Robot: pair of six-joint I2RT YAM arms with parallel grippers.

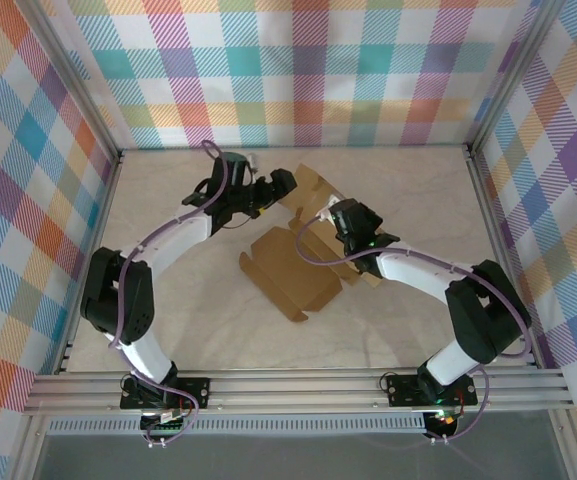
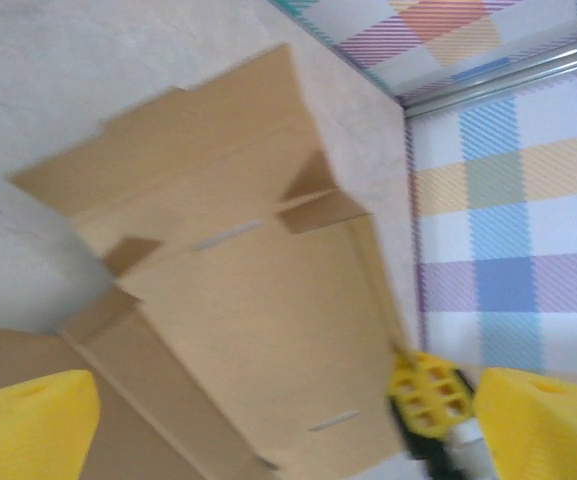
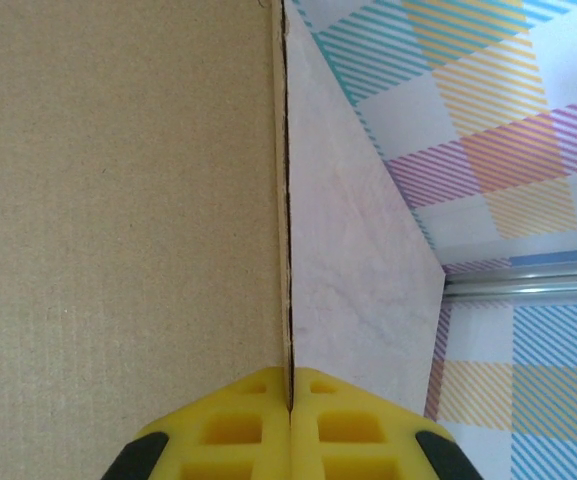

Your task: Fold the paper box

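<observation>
Two grippers at one plain brown, die-cut cardboard paper box (image 1: 290,272), part-folded on a pale marbled tabletop (image 1: 168,215) inside colourful checked walls (image 1: 308,70).

Left gripper (image 2: 283,405): stands spread wide, with blunt yellow fingers (image 2: 28,425) far apart at the two lower corners of the wrist view, and clasps nothing. Hovers over the paper box (image 2: 238,300), with a broad panel lying between and just ahead of the two fingers. Farther ahead of the fingertips: two short raised flaps, a narrow slot, then a last flat panel, and bare tabletop beyond its far edge. Nearer, close to the right finger: a second slot.

Right gripper (image 3: 290,390): presses its yellow fingers (image 3: 218,435) tight together on the thin edge of a cardboard panel. Straight ahead from the seam between them: that edge as a dark line. Left of the fingers: the ribbed brown face of the panel (image 3: 118,200). Right of them: tabletop, narrowing toward a silver metal rail (image 3: 528,285) at the foot of the checked wall. Cannot tell how steeply the panel tilts.

Seen from the left wrist, touches the box's side edge just inside the left arm's right finger.
</observation>
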